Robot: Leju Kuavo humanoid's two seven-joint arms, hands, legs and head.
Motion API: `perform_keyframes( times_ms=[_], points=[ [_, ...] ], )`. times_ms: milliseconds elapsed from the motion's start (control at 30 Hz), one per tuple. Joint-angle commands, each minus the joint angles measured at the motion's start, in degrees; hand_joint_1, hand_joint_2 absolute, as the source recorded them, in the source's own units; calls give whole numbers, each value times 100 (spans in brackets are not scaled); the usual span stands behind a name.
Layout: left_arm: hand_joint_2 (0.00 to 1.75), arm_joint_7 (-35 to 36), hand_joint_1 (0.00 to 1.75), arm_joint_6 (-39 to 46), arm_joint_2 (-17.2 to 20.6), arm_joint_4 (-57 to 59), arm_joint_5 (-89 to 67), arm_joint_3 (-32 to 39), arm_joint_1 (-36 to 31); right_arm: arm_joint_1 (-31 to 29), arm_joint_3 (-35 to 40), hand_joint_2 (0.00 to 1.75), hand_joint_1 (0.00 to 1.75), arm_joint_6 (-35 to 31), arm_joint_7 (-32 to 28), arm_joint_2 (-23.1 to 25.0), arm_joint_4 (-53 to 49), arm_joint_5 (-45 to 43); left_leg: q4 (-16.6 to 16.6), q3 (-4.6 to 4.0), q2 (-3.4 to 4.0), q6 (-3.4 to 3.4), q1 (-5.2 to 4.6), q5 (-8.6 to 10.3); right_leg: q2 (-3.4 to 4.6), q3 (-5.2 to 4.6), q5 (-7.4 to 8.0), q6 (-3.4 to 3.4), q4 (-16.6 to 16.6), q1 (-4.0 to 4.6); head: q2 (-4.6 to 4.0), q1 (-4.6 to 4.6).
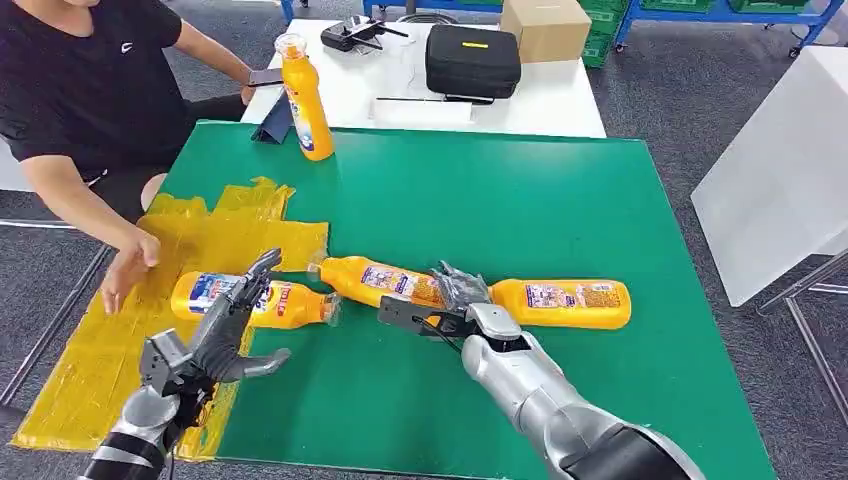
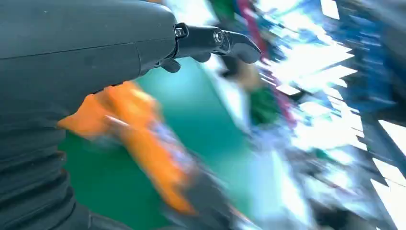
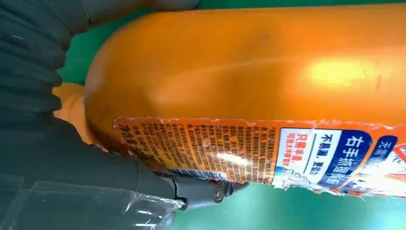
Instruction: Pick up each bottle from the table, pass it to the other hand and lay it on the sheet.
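Right hand [image 1: 455,305] fingers wrapped over middle bottle [image 1: 385,282] lying on green table [image 1: 500,200]. Left hand [image 1: 225,330] fingers spread, empty, above bottle on sheet [image 1: 255,300]. Third bottle [image 1: 565,302] just beyond right fingers.

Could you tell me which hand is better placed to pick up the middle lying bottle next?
The right hand: it already lies against the middle bottle on the green table. The left hand hovers open above the bottle on the sheet.
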Motion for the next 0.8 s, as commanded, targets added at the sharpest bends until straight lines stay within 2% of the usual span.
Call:
perform_keyframes(
  times_ms=[33, 100, 433, 567, 633, 700, 733, 767, 800],
  points=[
    [0, 24, 0, -2220, -964, -2124, 1016, 1155, 314, 205, -70, 175, 175, 350, 269, -256, 702, 197, -2, 14, -11, -1, 10, 5, -14, 22, 6, -2, -11, 10, 0, -2],
    [0, 24, 0, -2355, -1085, -2091, 942, 1224, 312, 223, -119, 175, 175, 362, 271, -264, 688, 211, -6, 21, -12, -1, 6, 6, -14, 25, 5, -2, -10, 5, 0, -2],
    [0, 24, 0, -2460, -1129, -1990, 994, 1262, 336, 280, -242, 175, 175, 186, 138, -266, 620, 197, -14, 28, -18, -2, 14, 14, -20, 38, 12, -4, -23, 11, 0, -2],
    [0, 47, 0, -2380, -1188, -1909, 967, 1389, 506, 332, -554, 175, 175, -537, -194, -265, 370, -26, -9, 39, -11, -1, 8, 7, -11, 44, 5, -2, -14, 5, 0, -2],
    [0, 129, 0, -2351, -1223, -1925, 1010, 1443, 573, 319, -653, 175, 175, -674, -282, -255, 307, -98, -14, 25, -12, -2, 12, 15, -14, 32, 14, -4, -21, 10, 0, 0],
    [0, 539, 0, -2330, -1337, -1979, 1378, 1622, 747, 383, -924, 175, 175, -1191, -634, -216, 75, -305, -9, 22, 1, -2, 11, 13, -1, 24, 16, -4, -13, 9, 0, -2],
    [0, 857, 0, -2285, -1462, -2069, 1727, 1759, 925, 511, -1188, 175, 175, -1589, -1081, -170, -259, -565, -8, 30, 0, -1, 7, 9, -2, 30, 12, 1, -10, 6, 0, -4],
    [175, 937, 0, -2281, -1464, -2170, 1789, 1768, 1065, 527, -1265, 175, 175, -1588, -1166, -141, -362, -636, -10, 24, -2, -1, 9, 12, -4, 26, 15, 0, -14, 8, 0, 0],
    [175, 1399, 0, -2184, -1526, -2331, 2144, 1843, 1372, 780, -1446, 175, 175, -1668, -1542, -72, -1016, -872, -7, 31, 8, -1, 8, 5, 7, 29, 12, 2, -10, 6, 0, 0]
  ],
)
